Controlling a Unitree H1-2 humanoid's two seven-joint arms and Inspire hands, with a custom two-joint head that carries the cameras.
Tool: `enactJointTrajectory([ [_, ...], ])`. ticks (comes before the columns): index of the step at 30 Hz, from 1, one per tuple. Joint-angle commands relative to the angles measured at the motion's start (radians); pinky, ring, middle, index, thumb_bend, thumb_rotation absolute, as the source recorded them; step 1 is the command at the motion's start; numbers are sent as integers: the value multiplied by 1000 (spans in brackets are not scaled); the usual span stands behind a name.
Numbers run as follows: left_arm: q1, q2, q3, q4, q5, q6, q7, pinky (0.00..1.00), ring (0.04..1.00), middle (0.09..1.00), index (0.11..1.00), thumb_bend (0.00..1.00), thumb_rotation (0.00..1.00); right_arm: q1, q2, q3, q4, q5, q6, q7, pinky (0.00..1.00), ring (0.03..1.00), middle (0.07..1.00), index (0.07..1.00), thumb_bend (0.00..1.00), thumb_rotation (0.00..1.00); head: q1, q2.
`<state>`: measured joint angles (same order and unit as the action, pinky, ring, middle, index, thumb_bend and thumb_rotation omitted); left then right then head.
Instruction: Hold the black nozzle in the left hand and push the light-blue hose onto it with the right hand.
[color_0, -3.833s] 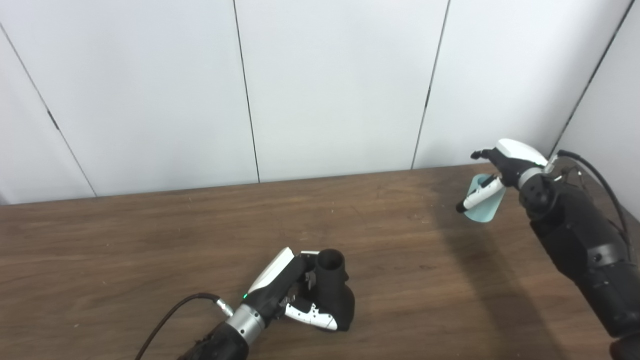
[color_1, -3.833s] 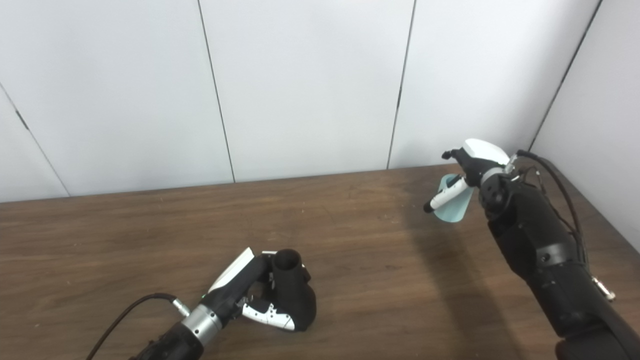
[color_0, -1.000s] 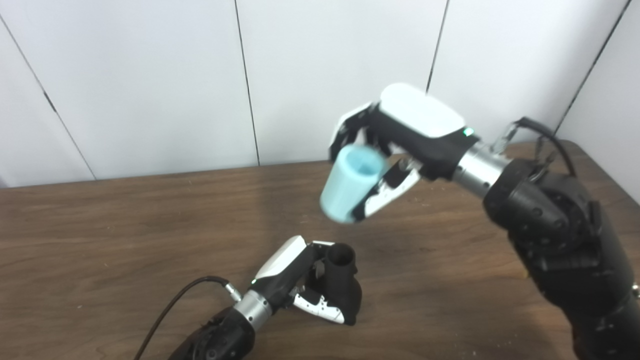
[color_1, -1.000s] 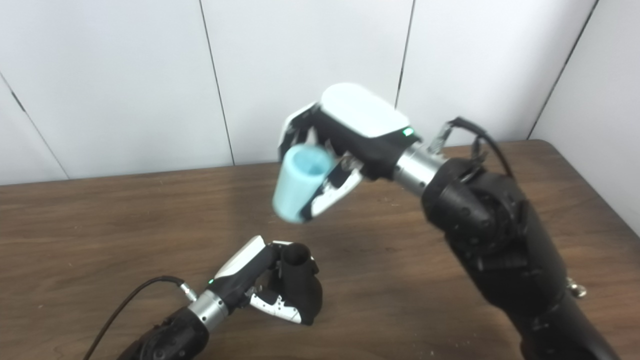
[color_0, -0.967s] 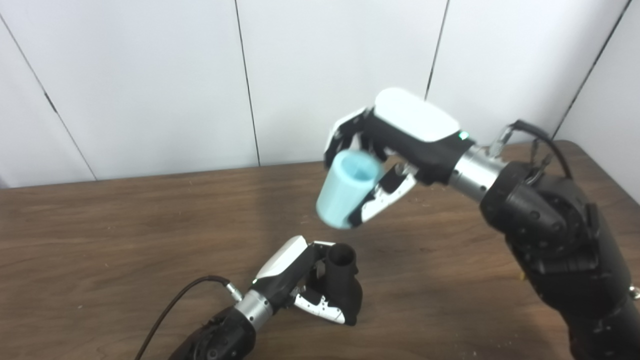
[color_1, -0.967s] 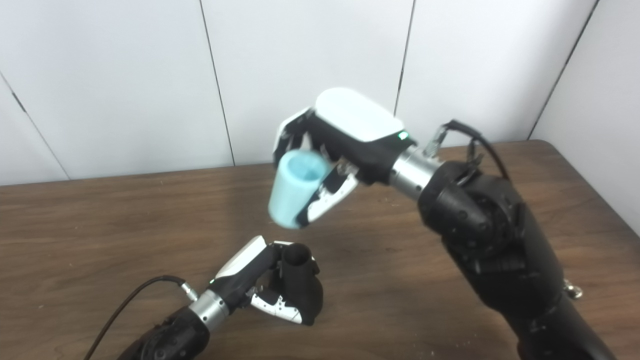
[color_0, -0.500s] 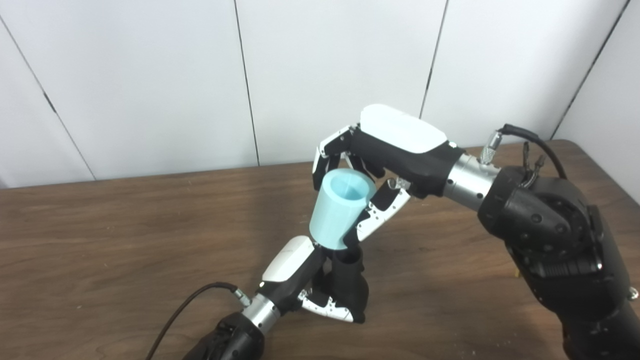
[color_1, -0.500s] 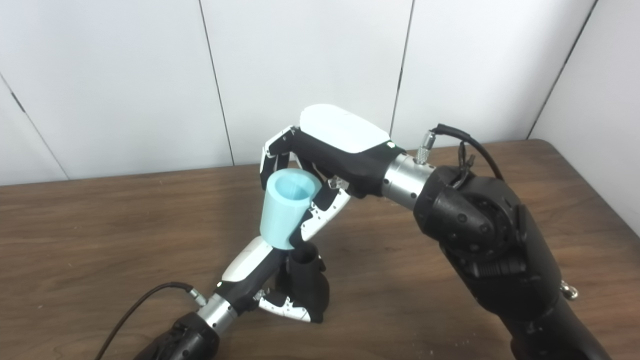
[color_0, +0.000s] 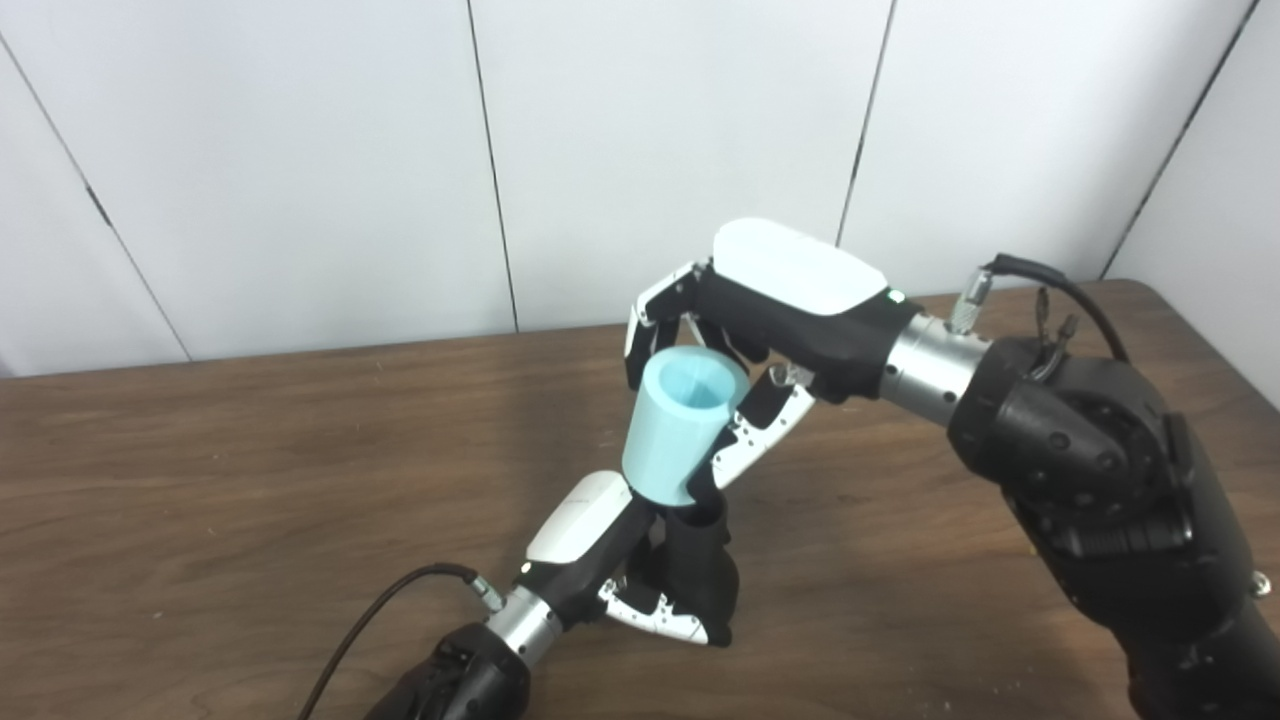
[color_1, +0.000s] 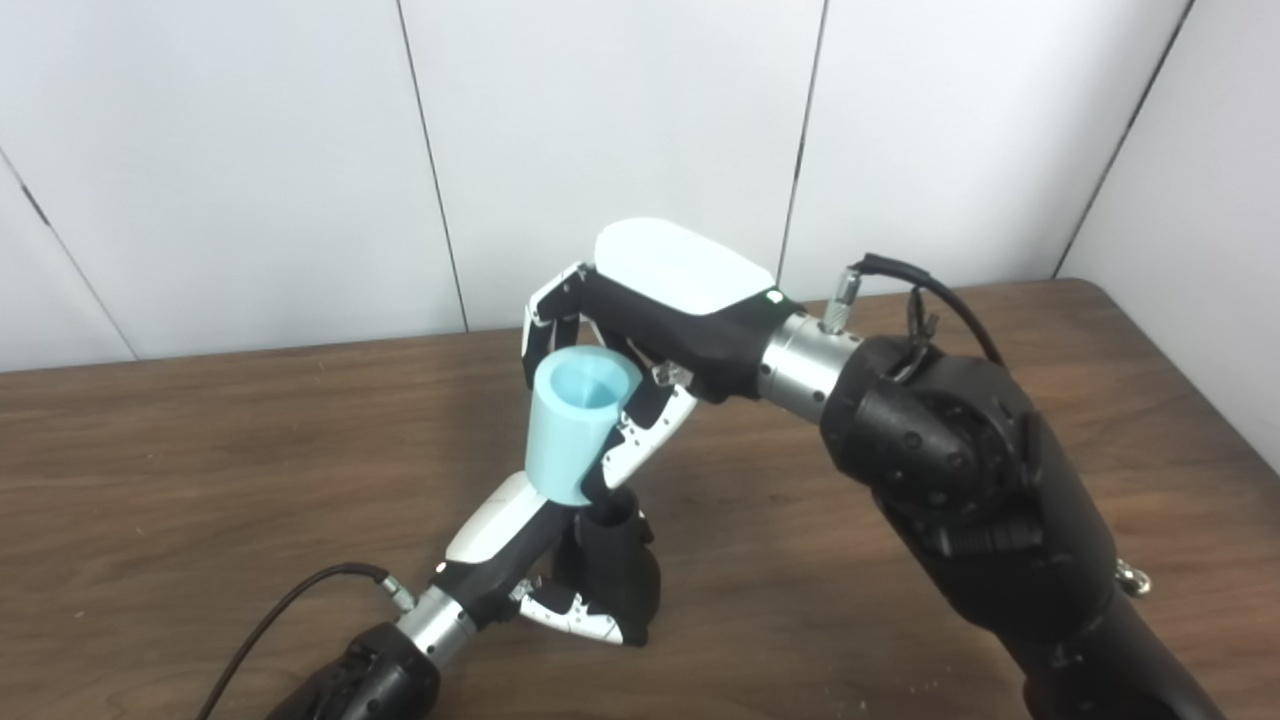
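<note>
The black nozzle (color_0: 700, 575) stands upright on the wooden table (color_0: 200, 520), near the front centre. My left hand (color_0: 600, 560) is shut around its lower body from the left side. The light-blue hose (color_0: 677, 425), a short tapered tube with its open end up, sits nearly over the nozzle's neck, its lower rim still above the nozzle's top. My right hand (color_0: 760, 330) is shut on the hose, fingers behind it and thumb in front. In the right eye view the nozzle's (color_1: 610, 575) mouth shows just right of the hose's lower end.
White wall panels (color_0: 300, 170) rise behind the table's far edge. A black cable (color_0: 380, 610) trails from my left wrist toward the front edge. My bulky right forearm (color_0: 1090, 480) crosses the right half of the table.
Over several seconds my right hand carried the hose from the far right corner to above the nozzle. In the last half second it shifted only slightly, still above the nozzle's top. The camera view shifted a little.
</note>
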<state>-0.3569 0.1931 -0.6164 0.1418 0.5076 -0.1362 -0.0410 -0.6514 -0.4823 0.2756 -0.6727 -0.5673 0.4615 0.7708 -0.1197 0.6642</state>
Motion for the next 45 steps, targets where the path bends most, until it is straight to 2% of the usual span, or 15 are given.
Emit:
enactJointTrajectory([
  [1,69,49,-47,63,98,86,-106,289,276,318,471,512,84,-44,-18,-4,-13,-48,2,9,155,247,472,483,529,0,-1,1],
  [4,69,50,-48,59,107,88,-111,286,274,319,470,512,83,-48,-19,9,-8,-87,-1,35,187,277,409,517,520,0,-2,2],
  [6,68,52,-50,55,114,90,-116,288,275,319,470,512,83,-50,-21,14,-5,-103,-6,51,188,269,459,490,527,0,-3,4],
  [8,69,54,-51,48,121,94,-122,289,276,320,471,512,83,-49,-20,13,-3,-109,-8,64,187,267,469,485,528,0,-3,4],
  [28,74,57,-47,20,141,111,-142,297,279,324,471,512,85,3,24,23,14,-178,-8,90,133,222,471,483,529,0,-4,8],
  [45,77,62,-47,15,145,109,-138,295,279,324,471,512,85,23,27,4,28,-98,7,173,155,234,471,481,528,0,-2,16],
])
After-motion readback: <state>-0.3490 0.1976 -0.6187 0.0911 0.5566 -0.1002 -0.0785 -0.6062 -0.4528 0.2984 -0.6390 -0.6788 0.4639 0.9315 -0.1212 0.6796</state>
